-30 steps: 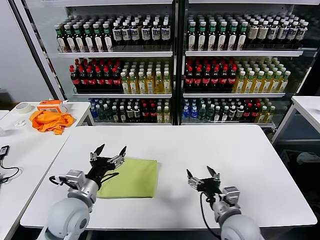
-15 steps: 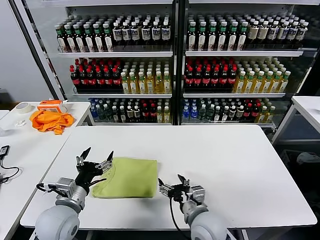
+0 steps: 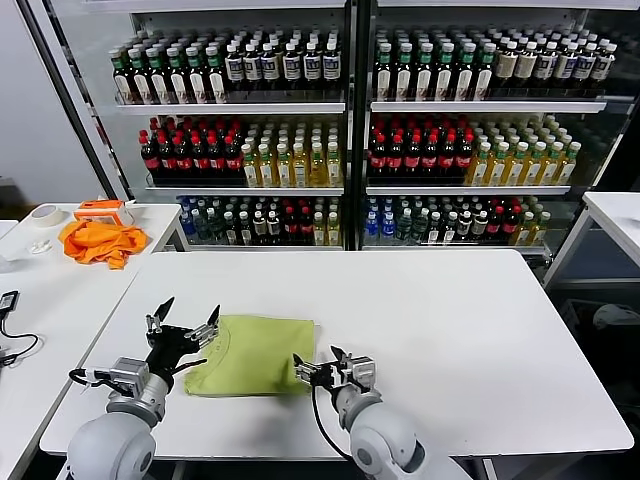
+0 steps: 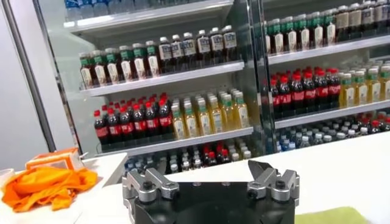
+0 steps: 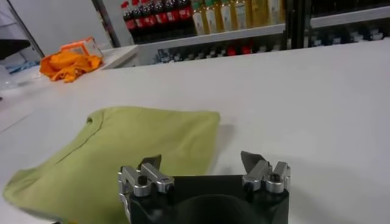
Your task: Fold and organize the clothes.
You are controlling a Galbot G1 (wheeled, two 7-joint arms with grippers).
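Note:
The light yellow-green T-shirt [image 3: 252, 353] lies folded flat on the white table [image 3: 430, 310], left of centre near the front. It also shows in the right wrist view [image 5: 122, 152], its neckline at one corner; no print shows. My left gripper [image 3: 182, 322] is open and empty at the shirt's left edge; a sliver of the shirt [image 4: 332, 215] shows in the left wrist view. My right gripper [image 3: 320, 360] is open and empty at the shirt's front right corner, fingers [image 5: 150, 163] low over the cloth.
A bright orange garment [image 3: 98, 241] lies on a side table at the left with a tape roll [image 3: 44, 215]. Glass-door coolers full of bottles [image 3: 350, 130] stand behind the table. Another white table [image 3: 620, 215] is at the right.
My right gripper has moved left along the table's front, from the middle right to the shirt's right corner. My left gripper has drawn back left, off the shirt to its left edge.

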